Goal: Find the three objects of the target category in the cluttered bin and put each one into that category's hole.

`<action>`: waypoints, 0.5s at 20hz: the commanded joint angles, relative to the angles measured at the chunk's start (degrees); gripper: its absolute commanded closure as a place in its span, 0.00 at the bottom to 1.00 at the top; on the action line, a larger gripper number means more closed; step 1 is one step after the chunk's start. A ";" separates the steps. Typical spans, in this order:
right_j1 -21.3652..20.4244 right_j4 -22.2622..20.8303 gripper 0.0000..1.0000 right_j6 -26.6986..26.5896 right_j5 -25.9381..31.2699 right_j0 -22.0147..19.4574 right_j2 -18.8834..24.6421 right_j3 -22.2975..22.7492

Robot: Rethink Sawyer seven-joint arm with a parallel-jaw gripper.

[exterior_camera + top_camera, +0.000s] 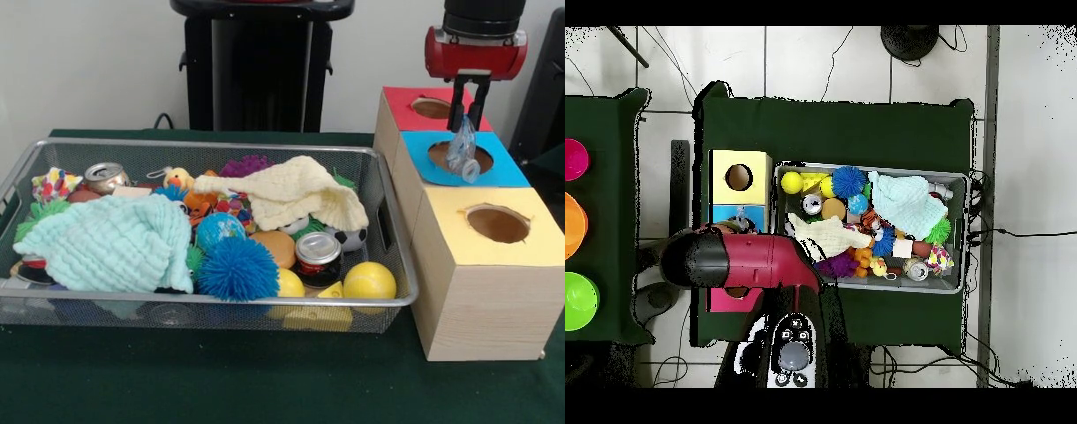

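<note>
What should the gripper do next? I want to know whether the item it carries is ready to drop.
Probably open and let go: the gripper hangs shut on a wrinkly clear plastic item right over the blue-surround hole, so a release should drop it in.

Three holes [459, 156], two cans [318, 253], two cloths [110, 243].

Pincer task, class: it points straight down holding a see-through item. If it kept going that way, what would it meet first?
Most likely nothing solid: the pincer, shut on the crinkly plastic item, seems to hang over the blue-surround hole. Depth is unclear, so the blue card rim might be met instead.
</note>
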 commanded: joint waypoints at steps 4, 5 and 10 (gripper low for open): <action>4.89 -2.26 1.00 6.12 -1.40 -3.84 0.94 0.94; 4.85 -2.27 1.00 6.21 -1.42 -3.72 0.88 1.05; 3.56 -2.26 1.00 6.21 0.39 -3.40 0.33 1.06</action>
